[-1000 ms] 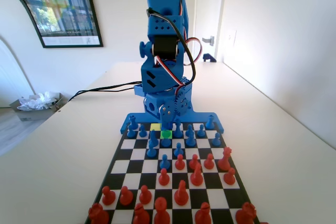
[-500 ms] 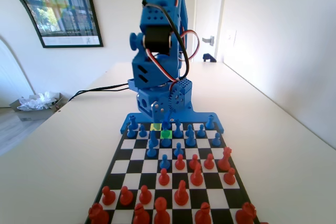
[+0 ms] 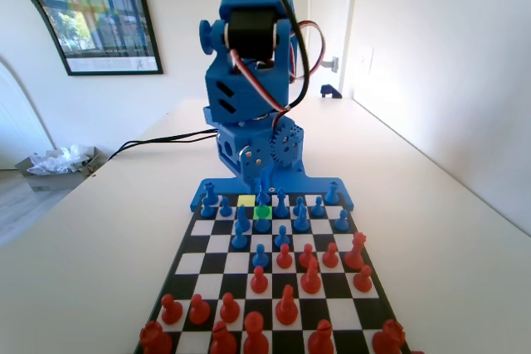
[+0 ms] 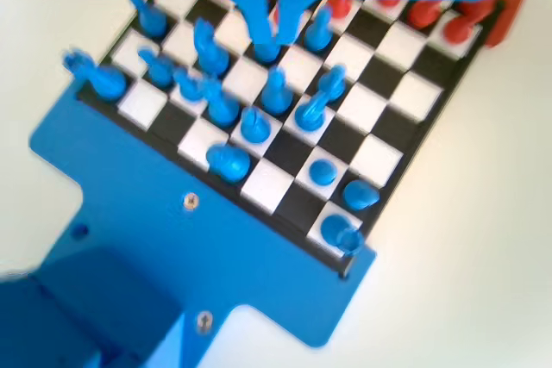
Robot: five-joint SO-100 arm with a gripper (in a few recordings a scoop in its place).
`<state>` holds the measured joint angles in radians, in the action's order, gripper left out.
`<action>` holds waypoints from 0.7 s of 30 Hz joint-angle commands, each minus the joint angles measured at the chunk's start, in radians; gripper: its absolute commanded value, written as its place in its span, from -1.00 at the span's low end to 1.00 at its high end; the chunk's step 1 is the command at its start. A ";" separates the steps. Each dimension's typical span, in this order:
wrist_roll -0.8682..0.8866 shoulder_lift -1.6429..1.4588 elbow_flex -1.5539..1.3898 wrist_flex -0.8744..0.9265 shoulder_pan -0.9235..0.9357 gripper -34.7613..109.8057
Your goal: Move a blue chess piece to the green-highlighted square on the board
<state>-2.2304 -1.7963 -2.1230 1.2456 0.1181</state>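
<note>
Blue arm (image 3: 253, 97), printed plastic throughout, blocky segments with small round holes in rows on the faces. Black servo body set in the upper segment. Bundled red, white and black leads loop down its right side in the fixed view; black cables trail off left over the table (image 3: 99, 230). Gripper (image 4: 274, 34): two tapered blue jaws in the wrist view, blurred.
</note>
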 commanded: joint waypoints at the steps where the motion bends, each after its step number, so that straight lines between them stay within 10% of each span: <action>1: 0.064 -0.094 0.190 0.104 0.012 -0.51; 21: 0.350 -0.161 0.634 0.403 0.146 -0.51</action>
<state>-1.8929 -1.8807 -1.5984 1.6383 0.2362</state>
